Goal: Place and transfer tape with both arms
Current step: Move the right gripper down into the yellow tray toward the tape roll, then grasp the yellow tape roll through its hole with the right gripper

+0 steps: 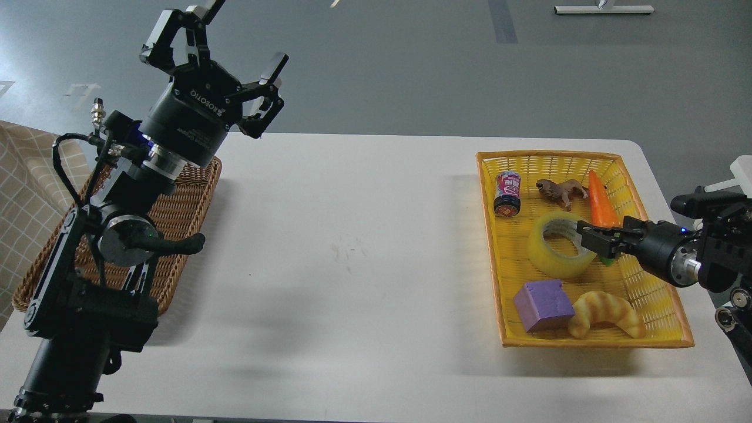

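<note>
While the left gripper (235, 53) hangs raised above the far left of the white table (352, 247) with its fingers spread wide and nothing between them, the right gripper (587, 235) reaches in from the right edge, low over the yellow basket (658, 294). The tape (549, 255) lies in the middle of that basket, tilted so that its hollow core faces up and toward the right. The right gripper's fingertips sit at the roll's right rim, one seeming to pass over the rim into the hole; the fingers are seen dark and nearly end-on, so whether they have closed on the rim cannot be told.

Around the roll in the same basket lie a small can (508, 192) at the far left, a brown toy animal (561, 192) beyond the roll, and an orange carrot (602, 200) just behind the gripper's fingers. Nearer the front edge sit a purple cube (543, 305) and, touching its right side, a croissant (608, 313).

A brown wicker tray (182, 217) rests on the left of the table, partly hidden by the left arm.
</note>
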